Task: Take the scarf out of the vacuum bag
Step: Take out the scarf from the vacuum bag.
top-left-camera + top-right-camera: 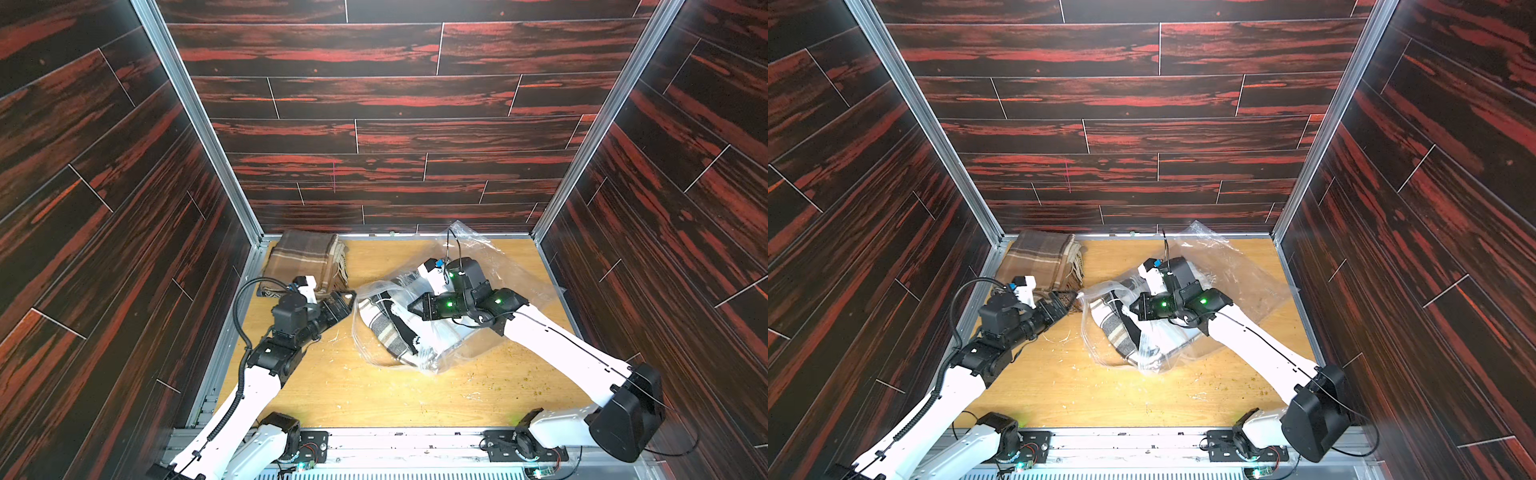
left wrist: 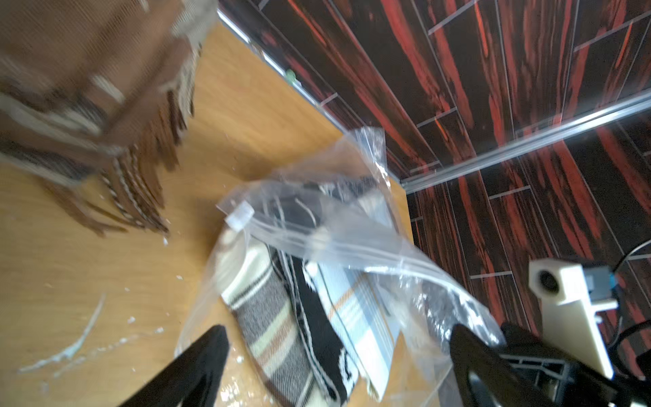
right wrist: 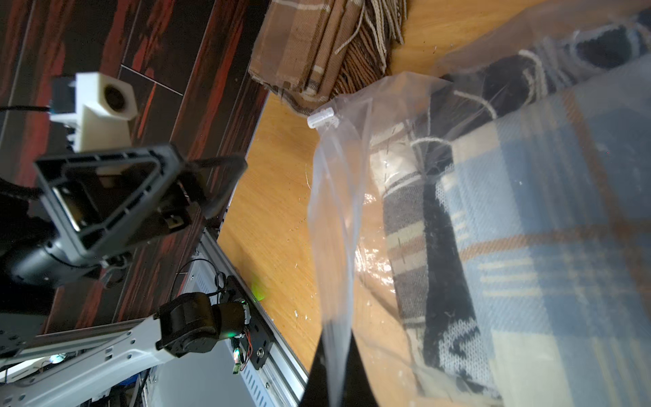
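The clear vacuum bag (image 1: 511, 270) (image 1: 1246, 270) lies crumpled on the wooden table, its zip mouth facing left. Folded scarves show through it: a grey-beige striped one (image 1: 382, 328) (image 2: 267, 317), a black knit one and a blue plaid one (image 3: 528, 246). My right gripper (image 1: 411, 309) (image 3: 334, 352) is shut on a fold of the bag's film near the mouth, holding it raised. My left gripper (image 1: 348, 301) (image 2: 336, 338) stands open just left of the mouth, its fingers apart in front of the striped scarf and touching nothing.
A brown plaid fringed scarf (image 1: 305, 257) (image 1: 1038, 257) lies folded in the back left corner, outside the bag and just behind my left gripper. A white slider clip (image 2: 241, 216) sits at the end of the zip. Dark panel walls close in three sides.
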You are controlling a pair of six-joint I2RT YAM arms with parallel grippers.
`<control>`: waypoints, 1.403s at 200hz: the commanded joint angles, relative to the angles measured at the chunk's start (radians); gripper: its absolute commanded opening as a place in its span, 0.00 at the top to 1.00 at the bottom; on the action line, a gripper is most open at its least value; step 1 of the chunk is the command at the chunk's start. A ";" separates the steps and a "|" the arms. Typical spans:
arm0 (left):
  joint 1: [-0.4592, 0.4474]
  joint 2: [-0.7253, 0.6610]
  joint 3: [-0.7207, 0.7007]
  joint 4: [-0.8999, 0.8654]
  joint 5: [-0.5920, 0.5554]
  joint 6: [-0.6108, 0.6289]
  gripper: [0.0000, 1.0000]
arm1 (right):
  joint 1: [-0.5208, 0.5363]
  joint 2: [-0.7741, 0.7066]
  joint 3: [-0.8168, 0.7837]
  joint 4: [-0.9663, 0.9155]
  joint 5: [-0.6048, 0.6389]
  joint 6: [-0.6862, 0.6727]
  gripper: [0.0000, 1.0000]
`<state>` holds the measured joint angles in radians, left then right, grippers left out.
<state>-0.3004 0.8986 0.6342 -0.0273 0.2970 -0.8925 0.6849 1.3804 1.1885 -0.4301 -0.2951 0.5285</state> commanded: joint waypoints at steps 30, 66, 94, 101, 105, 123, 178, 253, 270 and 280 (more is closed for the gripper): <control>-0.130 0.044 -0.113 0.181 0.012 -0.085 0.00 | 0.006 -0.033 0.026 -0.075 0.088 -0.003 0.95; -0.244 0.132 -0.152 0.330 0.007 -0.102 0.00 | 0.007 -0.023 0.032 -0.060 0.140 -0.023 0.95; -0.302 0.217 -0.164 0.442 0.018 -0.085 0.02 | 0.005 -0.022 0.026 -0.040 0.163 -0.029 0.95; -0.312 0.238 -0.167 0.469 0.021 -0.083 0.02 | 0.006 -0.020 0.033 -0.046 0.173 -0.034 0.95; -0.316 0.249 -0.170 0.488 0.023 -0.083 0.03 | 0.006 -0.017 0.036 -0.048 0.179 -0.036 0.95; -0.339 0.320 -0.173 0.584 0.023 -0.067 0.03 | 0.006 -0.011 0.048 -0.056 0.197 -0.029 0.95; -0.371 0.580 -0.102 0.790 0.084 -0.102 0.06 | 0.006 0.006 0.096 -0.076 0.275 -0.044 0.96; -0.382 0.688 -0.044 0.875 0.103 -0.142 0.06 | 0.006 0.060 0.110 -0.110 0.368 -0.081 0.96; -0.381 0.704 -0.028 0.838 0.103 -0.140 0.06 | 0.005 0.064 0.114 -0.110 0.382 -0.084 0.96; -0.382 0.723 -0.021 0.841 0.108 -0.146 0.07 | 0.005 0.063 0.115 -0.104 0.383 -0.085 0.96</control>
<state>-0.6788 1.5925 0.5812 0.8177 0.3866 -1.0351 0.6884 1.4364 1.2945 -0.5262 0.0498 0.4580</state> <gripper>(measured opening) 0.937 0.045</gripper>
